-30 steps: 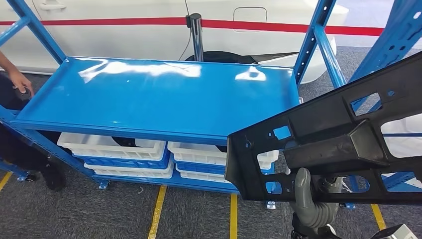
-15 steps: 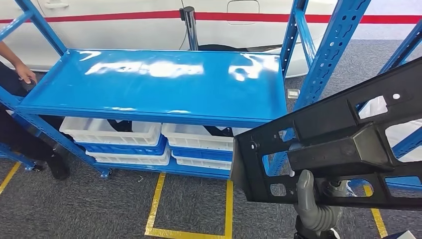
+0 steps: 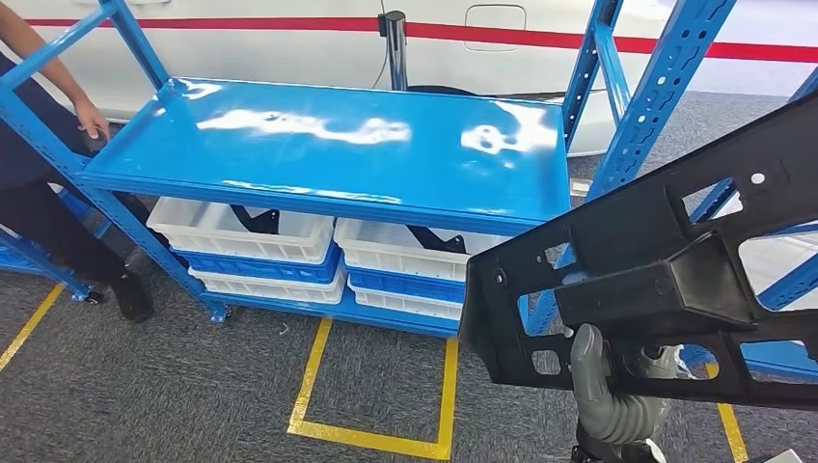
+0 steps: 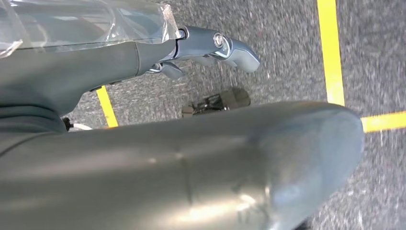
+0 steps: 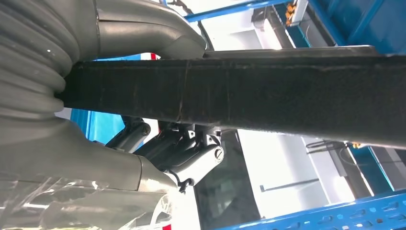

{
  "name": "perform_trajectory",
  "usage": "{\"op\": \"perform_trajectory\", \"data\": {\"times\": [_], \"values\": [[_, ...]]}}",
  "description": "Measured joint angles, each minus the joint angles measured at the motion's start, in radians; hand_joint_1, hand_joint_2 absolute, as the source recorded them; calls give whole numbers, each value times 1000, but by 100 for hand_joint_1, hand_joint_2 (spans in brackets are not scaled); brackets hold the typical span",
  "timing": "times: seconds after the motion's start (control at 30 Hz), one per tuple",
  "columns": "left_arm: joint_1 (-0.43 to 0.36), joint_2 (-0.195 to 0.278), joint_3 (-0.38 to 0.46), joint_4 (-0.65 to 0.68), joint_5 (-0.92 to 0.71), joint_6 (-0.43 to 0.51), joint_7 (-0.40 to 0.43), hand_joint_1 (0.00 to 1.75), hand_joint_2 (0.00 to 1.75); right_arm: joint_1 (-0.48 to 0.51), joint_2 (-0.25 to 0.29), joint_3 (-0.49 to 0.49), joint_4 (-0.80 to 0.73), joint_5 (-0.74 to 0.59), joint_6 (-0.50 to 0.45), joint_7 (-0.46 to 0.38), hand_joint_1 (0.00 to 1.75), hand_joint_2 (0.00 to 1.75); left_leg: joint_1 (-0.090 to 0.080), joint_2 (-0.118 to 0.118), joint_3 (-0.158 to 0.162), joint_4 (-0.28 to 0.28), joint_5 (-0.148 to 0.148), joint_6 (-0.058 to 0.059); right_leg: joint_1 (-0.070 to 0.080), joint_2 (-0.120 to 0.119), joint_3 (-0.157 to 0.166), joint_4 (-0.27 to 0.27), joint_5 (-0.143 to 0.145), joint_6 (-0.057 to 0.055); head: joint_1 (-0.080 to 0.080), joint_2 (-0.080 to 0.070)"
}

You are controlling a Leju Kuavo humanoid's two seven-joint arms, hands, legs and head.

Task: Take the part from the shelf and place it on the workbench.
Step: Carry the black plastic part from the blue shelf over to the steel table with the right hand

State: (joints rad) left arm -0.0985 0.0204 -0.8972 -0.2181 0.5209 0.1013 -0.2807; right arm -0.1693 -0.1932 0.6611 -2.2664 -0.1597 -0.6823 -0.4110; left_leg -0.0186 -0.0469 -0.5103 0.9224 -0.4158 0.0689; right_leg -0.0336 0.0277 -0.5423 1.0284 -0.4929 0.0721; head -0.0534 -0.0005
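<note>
One black perforated part (image 3: 666, 280) is held up before the blue shelf (image 3: 338, 145), the right hand (image 3: 608, 395) clamped on its lower edge. The left hand (image 4: 210, 48), hanging over grey floor, holds its fingers apart.

right hand (image 3: 610, 391) low at right, gripping part (image 3: 666, 280) from beneath | part in front of shelf (image 3: 328, 145), to its right | bins (image 3: 241, 236) on the tier under the shelf top (two stacks side by side) | person (image 3: 39, 164) at shelf's left end, hand on its corner | car (image 3: 289, 43) behind shelf
</note>
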Motion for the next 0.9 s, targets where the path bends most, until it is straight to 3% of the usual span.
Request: {"op": "perform_trajectory", "data": {"times": [0.07, 0.13, 0.2, 0.23, 0.3, 0.37, 0.4, 0.43, 0.53, 0.6, 0.67, 0.7, 0.77, 0.83, 0.9], "values": [[-2, 1, 0, 0, -4, 0, 1, 0, 0, -3, 1, 1, 1, 0, 2, 1, 175, 175, -1, -9, -19, 24, -4, -10, 0, 14, 25, -51, 7, -10, 1, 0], [-1, 2, 0, 0, -11, 1, 2, 0, 0, -4, 1, 3, 3, 1, 4, 2, 175, 175, 0, -17, -30, 32, -1, -14, 4, -2, 18, -45, 12, -27, 0, 0], [0, 2, 0, 1, -15, 2, 3, 0, 0, -5, 2, 4, 4, 1, 5, 4, 175, 175, 4, -6, -47, 61, -19, -25, 3, -18, 15, -46, 17, -38, 0, 0], [0, 2, 0, 1, -17, 3, 4, 0, 0, -6, 2, 5, 4, 1, 6, 4, 175, 175, 6, 7, -67, 104, -44, -32, 1, -27, 13, -46, 19, -43, -1, 0], [-2, 1, 0, 1, -17, 3, 4, 0, 0, -5, 2, 6, 4, 1, 6, 4, 175, 175, 14, 27, -132, 243, -110, -48, 1, -45, 8, -46, 21, -46, -2, 0], [-1, 1, 0, 1, -19, 3, 4, 0, 0, -3, 2, 6, 5, 1, 6, 4, 175, 175, 20, 32, -182, 346, -142, -55, 1, -65, 6, -46, 21, -47, -2, 0], [0, 1, 0, 1, -20, 3, 5, 0, 0, -2, 2, 6, 5, 0, 6, 5, 175, 175, 22, 35, -179, 341, -131, -54, 1, -76, 6, -46, 21, -46, -2, 0], [0, 1, 0, 1, -22, 3, 5, 0, 0, -1, 2, 6, 5, 0, 6, 5, 175, 175, 23, 41, -154, 291, -102, -51, 1, -86, 7, -46, 21, -46, -2, 0], [-2, 1, 0, 1, -30, 4, 6, 0, 0, 6, 2, 6, 4, 0, 3, 5, 175, 175, 9, 101, -45, 68, -14, -32, 4, -113, 11, -48, 20, -42, -1, 0], [-4, 0, -1, 1, -34, 4, 8, 0, 0, 17, 1, 5, 4, 0, -1, 5, 175, 175, -1, 117, -30, 23, -6, -25, 6, -128, 12, -50, 19, -35, -1, 0], [-3, 0, -1, 1, -35, 5, 12, 0, 0, 27, 0, 4, 3, 0, -4, 5, 175, 175, -4, 100, -34, 21, -3, -22, 5, -143, 16, -55, 19, -27, -1, 0], [0, -1, -1, 1, -35, 6, 14, 0, 0, 32, -1, 3, 2, 0, -5, 5, 175, 175, -1, 92, -31, 14, 2, -20, 4, -139, 18, -55, 17, -23, -1, 0], [1, -3, -1, 1, -35, 7, 16, 0, 0, 43, -5, -1, 0, 0, -8, 5, 175, 175, 6, 70, -22, -2, 16, -11, 5, -97, 5, -17, -12, -17, -1, 0], [-1, -6, -1, 1, -35, 8, 16, 0, 0, 57, -10, -5, -3, -2, -10, 4, 175, 175, 8, 48, -18, -8, 22, -5, 7, -44, -53, 108, -79, -17, 0, 0], [-2, -11, -1, 1, -35, 8, 17, 0, 0, 71, -13, -9, -4, -10, -10, 4, 175, 175, 7, 21, -19, -7, 22, -4, 10, -29, -115, 231, -120, -16, 0, 0]]}}
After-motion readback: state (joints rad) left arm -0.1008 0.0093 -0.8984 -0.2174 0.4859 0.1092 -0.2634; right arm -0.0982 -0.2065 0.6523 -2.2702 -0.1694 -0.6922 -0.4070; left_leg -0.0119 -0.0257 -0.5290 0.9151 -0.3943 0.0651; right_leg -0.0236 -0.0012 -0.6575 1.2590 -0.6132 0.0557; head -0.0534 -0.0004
